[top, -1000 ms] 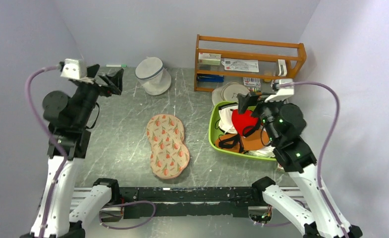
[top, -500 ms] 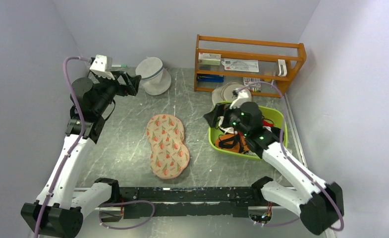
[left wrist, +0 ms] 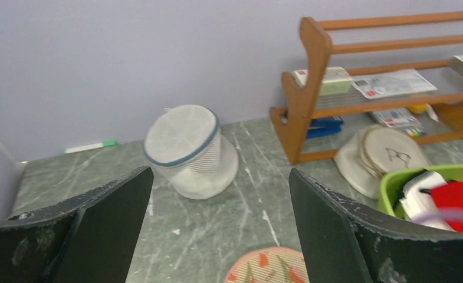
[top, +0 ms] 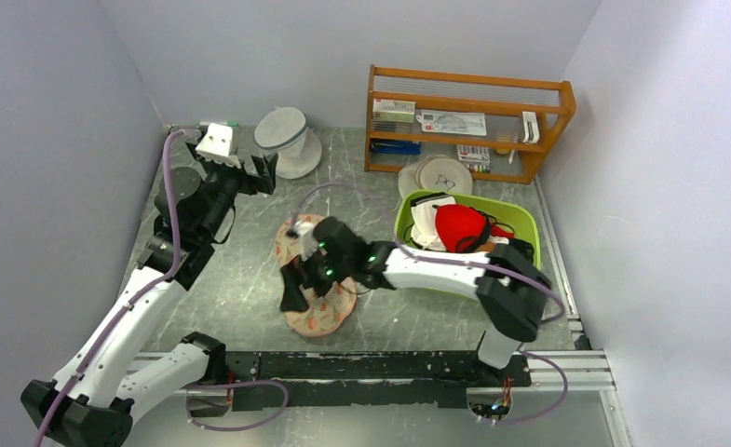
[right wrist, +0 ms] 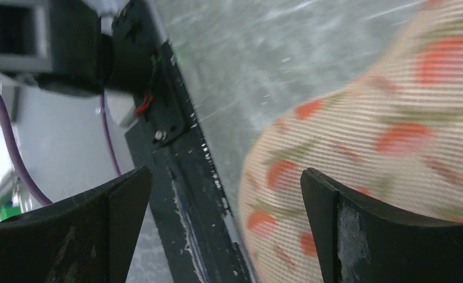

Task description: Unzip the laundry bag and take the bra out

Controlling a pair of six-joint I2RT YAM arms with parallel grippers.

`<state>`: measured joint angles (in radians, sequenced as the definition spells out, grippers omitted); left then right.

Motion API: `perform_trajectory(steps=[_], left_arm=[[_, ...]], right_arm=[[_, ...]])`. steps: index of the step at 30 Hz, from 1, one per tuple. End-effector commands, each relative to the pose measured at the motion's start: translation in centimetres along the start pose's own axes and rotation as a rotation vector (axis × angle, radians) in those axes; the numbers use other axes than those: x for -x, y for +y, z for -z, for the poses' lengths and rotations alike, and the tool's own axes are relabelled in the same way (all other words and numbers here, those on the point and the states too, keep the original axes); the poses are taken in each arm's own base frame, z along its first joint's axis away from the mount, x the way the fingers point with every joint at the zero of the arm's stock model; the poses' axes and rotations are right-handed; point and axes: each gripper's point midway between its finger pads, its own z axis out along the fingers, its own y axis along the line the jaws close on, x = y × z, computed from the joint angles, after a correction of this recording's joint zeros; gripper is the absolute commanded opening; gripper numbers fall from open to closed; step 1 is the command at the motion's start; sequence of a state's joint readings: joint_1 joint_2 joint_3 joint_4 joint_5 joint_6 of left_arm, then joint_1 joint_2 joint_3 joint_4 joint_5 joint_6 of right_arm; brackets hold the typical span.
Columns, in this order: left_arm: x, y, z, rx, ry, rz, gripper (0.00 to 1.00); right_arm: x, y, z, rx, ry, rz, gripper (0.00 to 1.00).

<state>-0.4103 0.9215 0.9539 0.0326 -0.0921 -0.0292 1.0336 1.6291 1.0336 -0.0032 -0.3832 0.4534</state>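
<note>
The laundry bag [top: 324,315], a flat peach pouch with a red print, lies zipped at mid-table. Its far rim [left wrist: 270,268] shows low in the left wrist view. My right gripper [top: 294,293] hovers over the pouch's near-left edge, open and empty. In the right wrist view the printed fabric [right wrist: 364,147] fills the right side, with my right gripper [right wrist: 226,230] spread wide above its edge. My left gripper [top: 263,177] hangs open above the table beyond the pouch, holding nothing; the left gripper [left wrist: 220,236] frames the white mesh bag. The bra is in the green basket.
A white cylindrical mesh bag [top: 287,140] stands at the back. An orange shelf [top: 468,112] holds small items at the back right. The green basket [top: 408,219] on the right contains a red bra [top: 459,228] and other garments. A black rail [right wrist: 176,153] runs along the near edge.
My right arm has swung left from the green basket to the pouch's near edge. The left arm has moved right and forward toward mid-table. Both grippers stayed open.
</note>
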Motion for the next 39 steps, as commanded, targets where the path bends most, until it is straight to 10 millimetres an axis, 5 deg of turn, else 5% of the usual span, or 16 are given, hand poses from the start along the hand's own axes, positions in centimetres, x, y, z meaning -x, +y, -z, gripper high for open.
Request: perform_trajectory(steps=[1, 5, 9, 13, 15, 19, 25, 33, 39], left_arm=[[2.2, 2.6, 0.6, 0.153, -0.08, -0.032, 0.98], [2.1, 2.9, 0.6, 0.179, -0.081, -0.035, 0.98], [2.1, 2.7, 0.5, 0.168, -0.079, -0.03, 0.98], [1.8, 2.6, 0.3, 0.164, -0.073, -0.032, 0.98], [1.6, 2.5, 0.2, 0.164, -0.069, -0.035, 0.98], [0.9, 2.0, -0.2, 0.146, -0.055, -0.043, 0.98], [0.4, 0.5, -0.8, 0.07, -0.051, -0.058, 0.98], [-2.0, -6.0, 0.2, -0.316, -0.216, -0.249, 0.98], [-8.7, -11.1, 4.8, -0.643, -0.265, -0.641, 0.98]], right_arm=[[-5.0, 2.1, -3.3, 0.082, 0.223, 0.035, 1.0], [-8.0, -0.1, -4.6, 0.004, 0.337, 0.029, 1.0], [-8.2, -5.0, -3.9, -0.235, 0.352, 0.041, 1.0], [-5.5, -11.6, -0.9, -0.634, 0.316, 0.091, 1.0], [-2.9, -13.2, 0.9, -0.794, 0.269, 0.137, 1.0], [2.8, -12.8, 4.6, -0.938, 0.099, 0.194, 1.0], [6.4, -10.2, 10.9, -0.949, -0.15, 0.176, 1.0], [7.3, -7.5, 19.1, -0.883, -0.447, 0.153, 1.0], [6.7, -6.8, 22.6, -0.862, -0.532, 0.133, 1.0]])
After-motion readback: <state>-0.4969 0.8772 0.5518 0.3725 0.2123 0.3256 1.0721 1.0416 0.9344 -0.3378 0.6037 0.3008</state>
